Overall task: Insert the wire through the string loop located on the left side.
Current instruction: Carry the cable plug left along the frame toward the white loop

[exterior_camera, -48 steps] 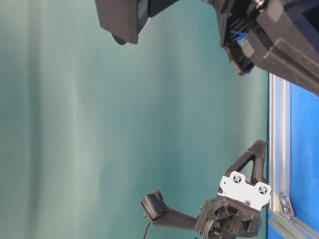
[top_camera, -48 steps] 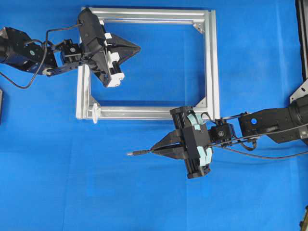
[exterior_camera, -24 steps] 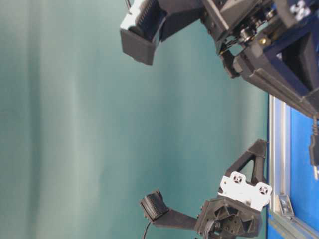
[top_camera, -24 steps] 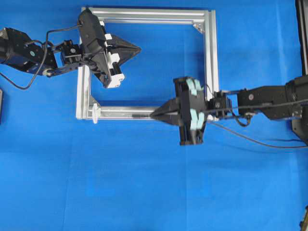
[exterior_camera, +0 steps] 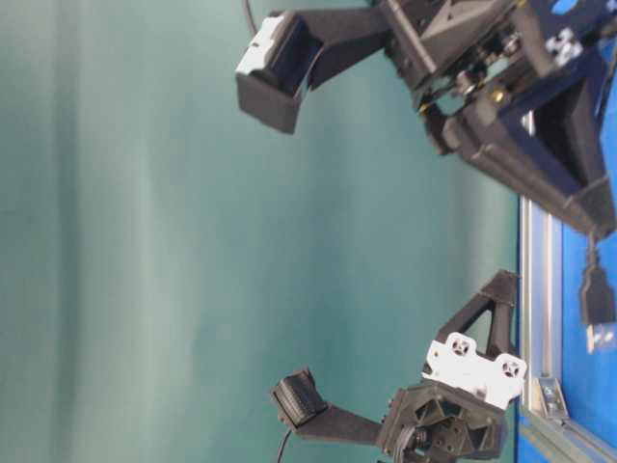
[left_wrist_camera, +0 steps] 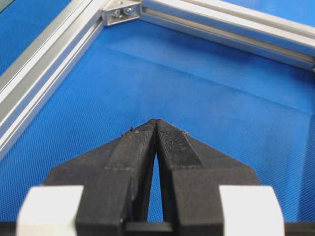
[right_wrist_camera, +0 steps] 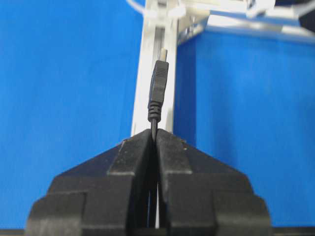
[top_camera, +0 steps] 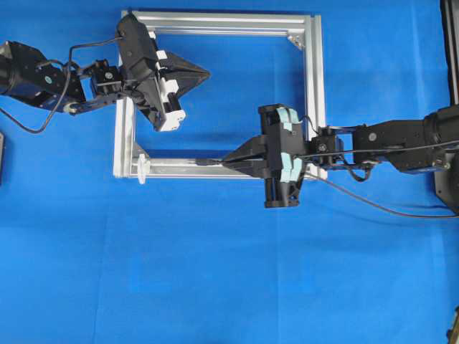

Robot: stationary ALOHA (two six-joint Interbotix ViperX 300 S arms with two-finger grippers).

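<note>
Overhead exterior. Right gripper (top_camera: 228,162) clamped on the wire (top_camera: 208,162), plug end poking out leftward over the lower rail of the aluminium frame (top_camera: 313,86). String loop (top_camera: 143,169) at the frame's lower-left corner, white, tiny, well apart from the plug tip and roughly in line with it. Slack cable trailing back along the right arm. Left gripper (top_camera: 204,72) closed on nothing, hovering inside the frame near its upper-left corner.

Table-level exterior. Plug of the wire (exterior_camera: 597,306) seen side-on beside the frame rail (exterior_camera: 536,289), hanging free of the blue cloth as far as can be told. Loop not made out here.

Left wrist. Left gripper (left_wrist_camera: 156,122) with jaws pressed together, empty, above blue cloth; frame corner (left_wrist_camera: 120,12) beyond.

Right wrist. Right gripper (right_wrist_camera: 154,132) pinched on the cable just behind the strain relief; plug (right_wrist_camera: 159,83) standing straight out, greyish tip leading, over the rail (right_wrist_camera: 147,73). Loop near the top edge, blurred.

Handling, judged. Light; cable limp, plug rigid. Short overhang keeps the tip from drooping, so present hold near the plug suits threading. Smooth jacket likely to slip if pulled. Loop soft, apt to yield or fold when nudged; steadying by the free gripper possibly useful.
</note>
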